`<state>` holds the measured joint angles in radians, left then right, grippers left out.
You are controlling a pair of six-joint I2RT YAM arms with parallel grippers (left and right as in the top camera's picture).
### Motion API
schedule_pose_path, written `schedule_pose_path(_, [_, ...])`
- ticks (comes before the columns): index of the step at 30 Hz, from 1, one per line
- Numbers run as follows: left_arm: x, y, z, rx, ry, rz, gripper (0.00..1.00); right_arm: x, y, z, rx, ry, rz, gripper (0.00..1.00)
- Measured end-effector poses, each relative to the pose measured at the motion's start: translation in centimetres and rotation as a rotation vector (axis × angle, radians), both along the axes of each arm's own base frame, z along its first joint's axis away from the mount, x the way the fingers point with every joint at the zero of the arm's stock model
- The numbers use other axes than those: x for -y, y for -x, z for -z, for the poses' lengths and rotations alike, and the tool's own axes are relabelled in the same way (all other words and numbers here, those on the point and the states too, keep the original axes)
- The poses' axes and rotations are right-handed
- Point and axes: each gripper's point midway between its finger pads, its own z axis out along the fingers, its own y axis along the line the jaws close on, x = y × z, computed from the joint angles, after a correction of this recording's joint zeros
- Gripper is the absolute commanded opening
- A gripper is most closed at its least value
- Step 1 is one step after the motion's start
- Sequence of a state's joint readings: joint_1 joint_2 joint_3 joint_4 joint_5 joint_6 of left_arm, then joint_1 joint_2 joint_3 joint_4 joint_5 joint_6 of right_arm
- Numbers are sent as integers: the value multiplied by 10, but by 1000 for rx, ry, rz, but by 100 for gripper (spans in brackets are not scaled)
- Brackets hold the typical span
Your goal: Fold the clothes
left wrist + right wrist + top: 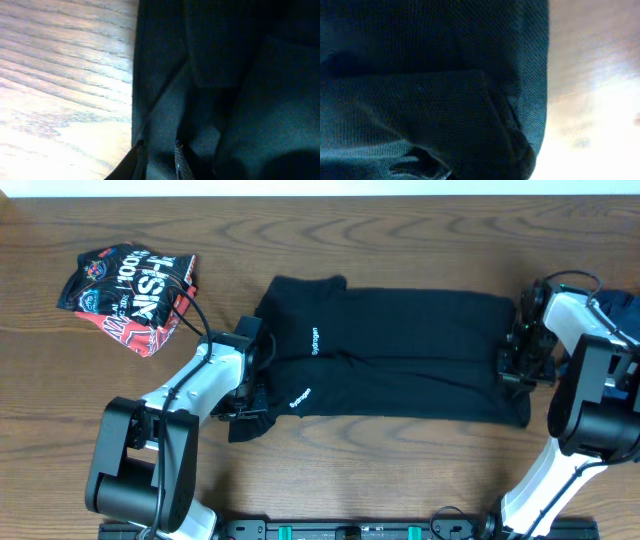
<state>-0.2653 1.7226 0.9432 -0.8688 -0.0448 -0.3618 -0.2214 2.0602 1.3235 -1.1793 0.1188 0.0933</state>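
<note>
A black garment [400, 350] with small white lettering lies lengthwise across the middle of the wooden table [400, 470], doubled over along its length. My left gripper [252, 388] is at its left end; in the left wrist view its fingertips [159, 160] are closed on a strip of the black cloth [225, 75]. My right gripper [520, 365] is at the garment's right end. In the right wrist view the black cloth [445, 75] bunches over the jaws and hides the fingers.
A crumpled black, red and white printed plastic bag [130, 290] lies at the back left of the table. A blue object [622, 305] shows at the far right edge behind the right arm. Bare wood shows beside the cloth in both wrist views.
</note>
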Motion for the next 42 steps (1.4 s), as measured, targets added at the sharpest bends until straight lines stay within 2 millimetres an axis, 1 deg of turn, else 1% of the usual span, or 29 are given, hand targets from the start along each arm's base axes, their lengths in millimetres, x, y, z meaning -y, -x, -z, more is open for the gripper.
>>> schedule_pose_path(3, [-1,0,0,1,-8,2,21,2,17,0,-73,32,22,1])
schedule_pose_path(8, [-2,1,-1,-2,-12,7,21,5,16,1,-66,53,40,1])
schedule_pose_path(10, [-3,3,-6,-2,-13,14,22,5,15,0,-60,56,42,1])
schedule_pose_path(11, [-3,1,-12,13,-8,19,23,5,13,0,-52,58,44,2])
schedule_pose_path(12, [-2,-4,-20,43,0,25,29,6,10,-2,-34,61,46,2])
schedule_pose_path(13, [1,-13,-33,98,14,35,39,6,6,-5,-12,64,48,4])
schedule_pose_path(14, [3,-22,-45,150,28,41,44,6,2,-9,10,65,53,5])
schedule_pose_path(15, [7,-37,-64,231,49,48,49,7,-4,-17,46,67,58,19])
schedule_pose_path(16, [11,-51,-83,310,68,56,52,7,-10,-26,83,72,68,36])
schedule_pose_path(17, [15,-65,-104,392,88,65,54,8,-18,-37,134,76,73,60])
schedule_pose_path(18, [18,-79,-125,478,106,74,56,8,-29,-52,203,79,80,70])
schedule_pose_path(19, [20,-90,-141,538,119,80,56,9,-38,-65,260,82,79,71])
schedule_pose_path(21, [23,-115,-170,660,139,88,57,9,-60,-96,413,78,77,71])
schedule_pose_path(22, [23,-124,-178,698,144,84,57,7,-69,-112,483,69,70,70])
schedule_pose_path(24, [19,-147,-186,761,158,72,57,3,-78,-132,574,45,51,70])
schedule_pose_path(25, [18,-162,-187,793,176,63,57,-1,-81,-140,607,28,41,70])
schedule_pose_path(27, [16,-189,-182,831,211,50,58,-6,-82,-147,632,0,28,70])
schedule_pose_path(29, [15,-215,-165,839,260,40,59,-10,-82,-146,634,-22,18,71])
schedule_pose_path(30, [14,-225,-156,839,276,37,59,-11,-82,-146,633,-32,15,71])
schedule_pose_path(32, [16,-245,-133,830,309,44,60,-13,-82,-145,630,-44,10,71])
schedule_pose_path(33, [18,-253,-124,828,322,49,60,-14,-82,-145,630,-48,9,71])
schedule_pose_path(34, [21,-262,-110,818,337,57,60,-14,-82,-145,631,-50,8,71])
schedule_pose_path(37, [31,-285,-84,816,378,73,60,-16,-82,-145,629,-58,9,70])
schedule_pose_path(39, [37,-298,-69,827,405,88,60,-16,-81,-145,627,-61,9,70])
schedule_pose_path(42, [43,-308,-53,834,435,102,60,-17,-80,-144,620,-63,9,70])
